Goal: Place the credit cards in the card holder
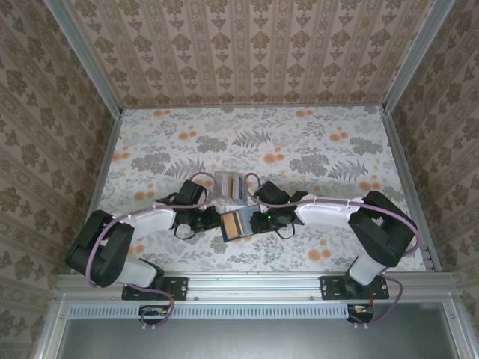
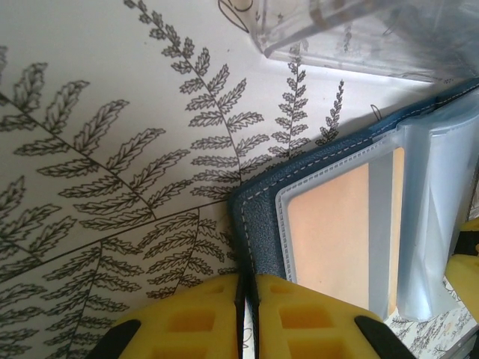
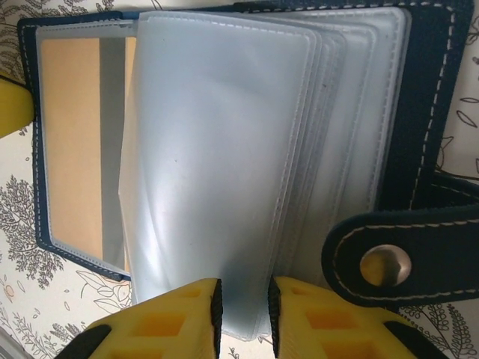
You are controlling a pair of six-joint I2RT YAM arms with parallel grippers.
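left gripper [image 2: 245, 290] pinches the card holder [image 2: 253, 213] edge.

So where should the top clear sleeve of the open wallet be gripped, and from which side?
Pinch the wallet's top clear sleeve at its loose edge, edge-on from the right claw's side: it stands raised off the other sleeves, leaving room beneath for a finger.

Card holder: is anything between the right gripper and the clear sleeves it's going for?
Nothing visible stands in the way. The right gripper straddles the lower edge of the clear sleeves of the open card holder, one finger on each side, with no other object between them.
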